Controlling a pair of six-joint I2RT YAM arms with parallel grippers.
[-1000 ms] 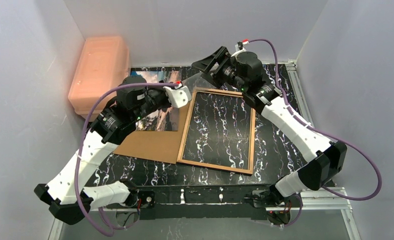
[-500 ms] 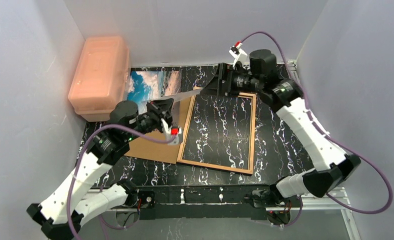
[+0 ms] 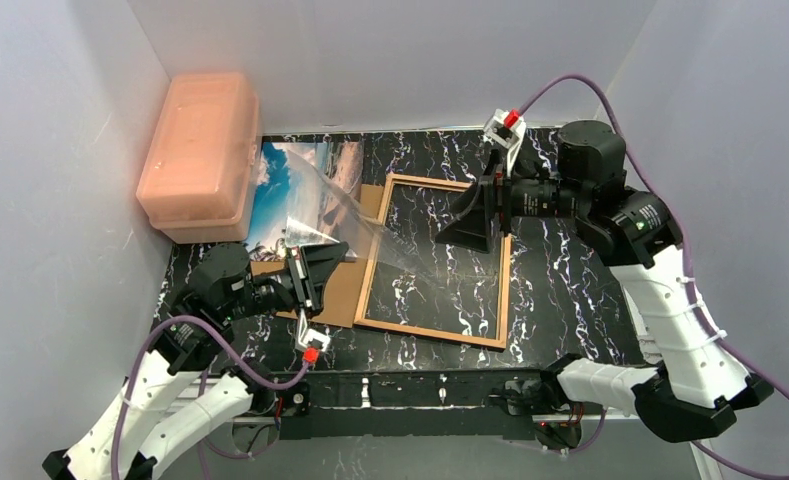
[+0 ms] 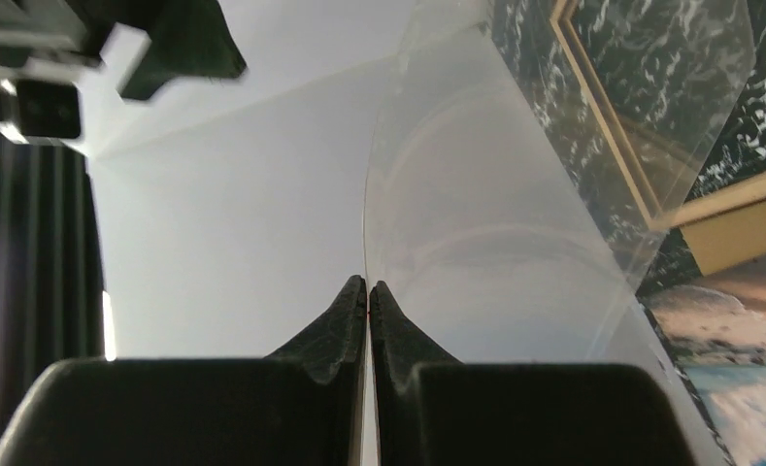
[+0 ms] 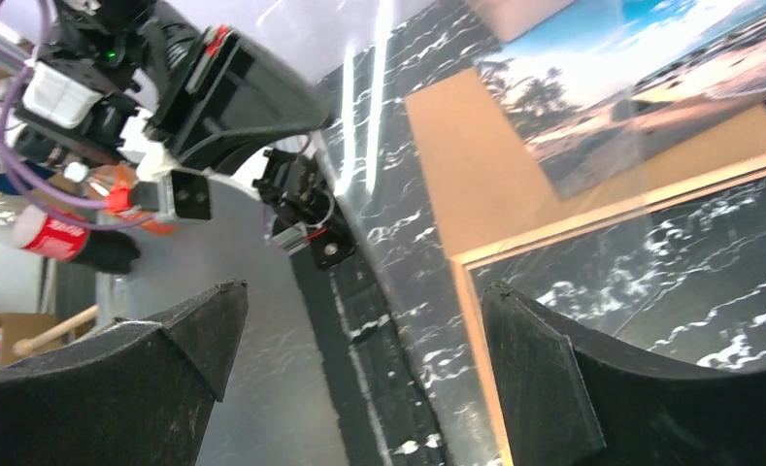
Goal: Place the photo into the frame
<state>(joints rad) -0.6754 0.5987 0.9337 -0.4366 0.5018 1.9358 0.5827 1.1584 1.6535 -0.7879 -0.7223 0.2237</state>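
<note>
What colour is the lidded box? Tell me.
The box is pale pink; the top view shows it best.

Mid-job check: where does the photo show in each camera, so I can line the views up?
Top external: the photo lies far left, beside the pink box.
Left wrist: bottom right corner.
Right wrist: top right.
Shared landmark: the wooden rail of the frame, visible in all three.

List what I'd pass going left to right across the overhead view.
Pink box → photo → frame. The brown board and clear sheet overlap these, so they're left out.
</note>
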